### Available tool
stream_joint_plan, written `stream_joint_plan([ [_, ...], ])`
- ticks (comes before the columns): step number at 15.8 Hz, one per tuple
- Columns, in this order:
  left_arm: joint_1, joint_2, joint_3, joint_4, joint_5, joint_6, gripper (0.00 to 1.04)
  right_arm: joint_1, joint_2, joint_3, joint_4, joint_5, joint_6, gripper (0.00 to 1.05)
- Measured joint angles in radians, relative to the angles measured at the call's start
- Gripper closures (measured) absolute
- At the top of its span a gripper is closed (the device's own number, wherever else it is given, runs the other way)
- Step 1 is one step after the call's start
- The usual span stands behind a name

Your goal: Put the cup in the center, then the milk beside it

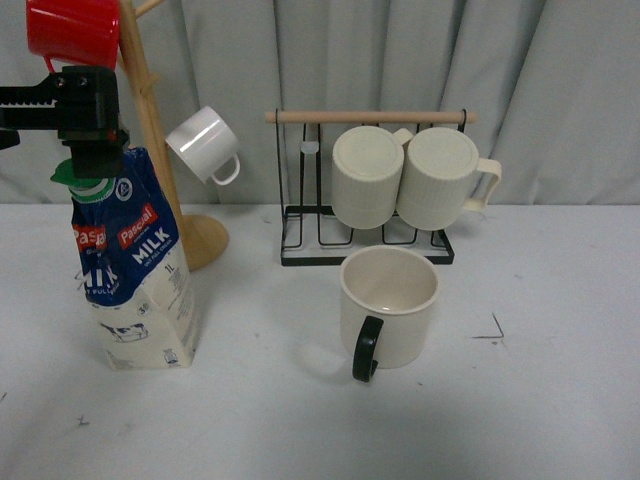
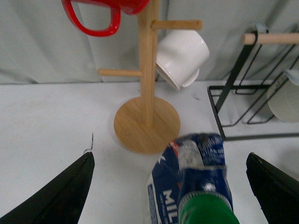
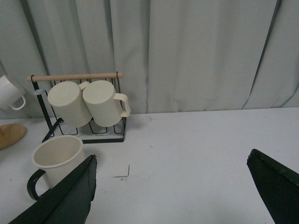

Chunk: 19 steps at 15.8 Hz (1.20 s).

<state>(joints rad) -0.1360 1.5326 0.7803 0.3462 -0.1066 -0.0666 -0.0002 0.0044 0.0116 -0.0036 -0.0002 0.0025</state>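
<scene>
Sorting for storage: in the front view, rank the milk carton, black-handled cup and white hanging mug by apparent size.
1. milk carton
2. black-handled cup
3. white hanging mug, though it hangs farther back, so less sure

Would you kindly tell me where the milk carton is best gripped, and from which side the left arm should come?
Grip the milk carton on its flat blue upper walls, just under the green cap, coming down from above. It stands upright and tall, with the mug tree close behind, so a top approach looks clearest. The left gripper hangs there, jaws open either side.
</scene>
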Motion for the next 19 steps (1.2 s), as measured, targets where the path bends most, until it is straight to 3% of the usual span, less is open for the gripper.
stream_joint_plan([
  [9,-0.051,0.166,-0.022,0.056,-0.006,-0.090,0.07,0.000,0.000,0.000,0.000,0.000,0.000,0.06],
  [10,-0.056,0.185,-0.032,0.064,-0.010,-0.092,0.11,0.000,0.000,0.000,0.000,0.000,0.000,0.06],
  [18,-0.073,0.201,-0.046,0.083,-0.026,-0.108,0.96,0.000,0.000,0.000,0.000,0.000,0.000,0.06],
  [19,-0.079,0.194,-0.046,0.072,-0.034,-0.105,1.03,0.000,0.000,0.000,0.000,0.000,0.000,0.06],
])
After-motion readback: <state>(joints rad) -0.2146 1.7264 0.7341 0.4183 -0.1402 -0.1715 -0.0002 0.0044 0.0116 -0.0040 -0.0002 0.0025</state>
